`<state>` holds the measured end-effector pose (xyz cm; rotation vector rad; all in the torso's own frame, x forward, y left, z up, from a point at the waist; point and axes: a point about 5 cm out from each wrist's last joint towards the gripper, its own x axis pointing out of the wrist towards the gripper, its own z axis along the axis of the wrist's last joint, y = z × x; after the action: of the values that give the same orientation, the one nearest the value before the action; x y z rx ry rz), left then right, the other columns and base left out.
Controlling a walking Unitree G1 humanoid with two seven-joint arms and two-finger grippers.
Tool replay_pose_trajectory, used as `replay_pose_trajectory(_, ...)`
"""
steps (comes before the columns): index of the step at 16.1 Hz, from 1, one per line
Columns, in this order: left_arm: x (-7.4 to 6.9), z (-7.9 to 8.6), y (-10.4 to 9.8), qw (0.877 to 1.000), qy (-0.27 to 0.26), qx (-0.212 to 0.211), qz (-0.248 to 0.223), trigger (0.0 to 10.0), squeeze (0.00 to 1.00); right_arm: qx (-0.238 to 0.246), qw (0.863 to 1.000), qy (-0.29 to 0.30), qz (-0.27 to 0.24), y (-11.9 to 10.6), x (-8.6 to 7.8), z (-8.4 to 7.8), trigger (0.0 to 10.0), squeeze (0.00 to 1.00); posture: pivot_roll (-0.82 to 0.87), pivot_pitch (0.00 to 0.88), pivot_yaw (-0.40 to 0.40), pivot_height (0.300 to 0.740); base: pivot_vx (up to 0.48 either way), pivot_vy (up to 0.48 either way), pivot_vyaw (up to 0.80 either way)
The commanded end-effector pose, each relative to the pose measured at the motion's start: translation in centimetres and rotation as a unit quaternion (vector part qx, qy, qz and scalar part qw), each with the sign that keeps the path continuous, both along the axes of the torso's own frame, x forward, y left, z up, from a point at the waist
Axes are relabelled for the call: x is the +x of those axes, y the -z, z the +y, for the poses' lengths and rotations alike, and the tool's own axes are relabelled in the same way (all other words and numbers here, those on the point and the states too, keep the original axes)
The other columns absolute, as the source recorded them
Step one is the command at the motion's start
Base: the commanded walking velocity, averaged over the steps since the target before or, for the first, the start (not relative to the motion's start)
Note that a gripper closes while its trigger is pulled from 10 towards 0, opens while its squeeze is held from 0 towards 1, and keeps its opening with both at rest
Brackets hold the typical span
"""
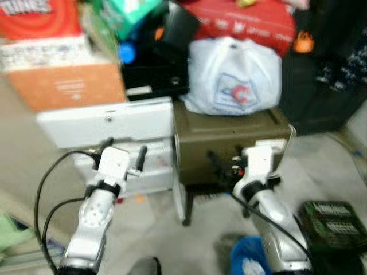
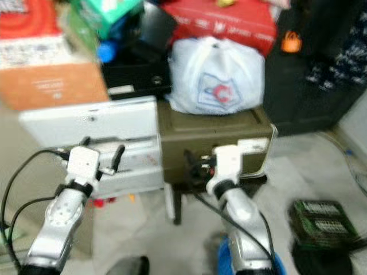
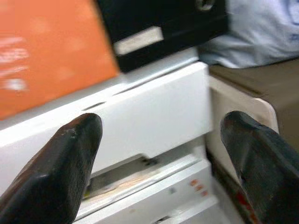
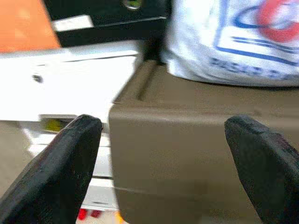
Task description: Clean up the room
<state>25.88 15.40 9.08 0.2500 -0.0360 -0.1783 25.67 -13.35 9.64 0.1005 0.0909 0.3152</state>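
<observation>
I'm mid-approach, nothing grabbed yet; left gripper (image 1: 124,152) and right gripper (image 1: 223,165) both splayed wide, empty; white plastic bag (image 1: 234,77) sits on the olive box (image 1: 229,143) ahead; next I'd probably reach higher.

Most print here is too blurred to read. The white plastic bag (image 1: 234,76), resting on the olive-brown box (image 1: 229,146), bears a blue-outlined emblem with a large red letter "C"; in the right wrist view a line of blue lettering runs under that emblem, starting "PASAR". At the upper left corner, a red package (image 1: 35,16) carries white capitals ending in "NES". White marks on the orange cardboard box (image 1: 69,85) and red bag (image 1: 246,20) are illegible.
</observation>
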Motion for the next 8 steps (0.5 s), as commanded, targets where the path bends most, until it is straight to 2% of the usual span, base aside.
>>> replay_pose_trajectory(1, -0.21, -0.26, -0.12, 1.000, 0.011, 0.000, -0.001, 10.0, 0.00, -0.001, 1.000, 0.010, -0.007, -0.46, 0.12, -0.59, 10.0, 0.00, -0.03, 0.045, 0.008, 0.740, 0.000, 0.000, 0.80)
replay_pose_trajectory(4, 0.11, 0.58, -0.18, 1.000, -0.003, 0.008, -0.001, 10.0, 0.00, -0.002, 1.000, 0.013, -0.008, -0.47, 0.17, -0.72, 10.0, 0.00, -0.03, 0.042, 0.007, 0.740, 0.000, 0.000, 0.80)
replay_pose_trajectory(8, -0.08, 0.35, -0.05, 1.000, -0.009, 0.004, 0.001, 10.0, 0.00, -0.005, 1.000, 0.012, -0.007, -0.44, 0.11, -0.65, 10.0, 0.00, -0.04, 0.040, 0.001, 0.740, 0.000, 0.000, 0.80)
